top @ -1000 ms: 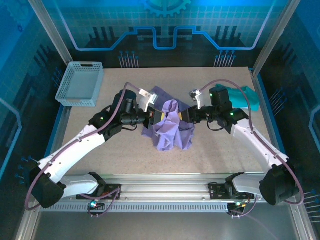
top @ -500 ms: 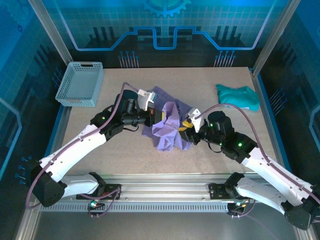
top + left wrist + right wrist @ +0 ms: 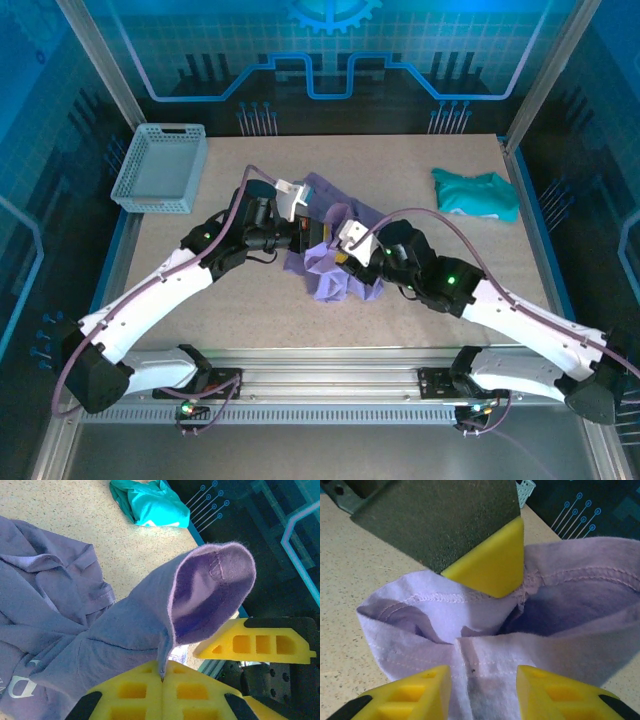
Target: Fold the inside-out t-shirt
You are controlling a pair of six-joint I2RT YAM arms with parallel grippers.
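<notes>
Starting at the left gripper (image 3: 162, 679): its yellow fingers are squeezed together on a fold of the inside-out t-shirt (image 3: 70, 630), holding a loop of stitched edge up off the table (image 3: 400, 160). It could be a sleeve opening or a bit of the bottom hem; honestly can't tell with it this bunched.

The right gripper (image 3: 482, 682) is basically nose to nose with it. Its fingers are apart, and the seamed edge of that same loop sits in the gap between them, not pinched yet.

The key bit, I'd say, is that the mouth of the loop faces straight at the right gripper, with the seam running across its jaws. So the right arm is the one placed to grab the free side, while the left just holds.

The rest of the shirt is a crumpled heap mid-table, below both grippers. The teal garment (image 3: 478, 192) is well apart, at the far right.
</notes>
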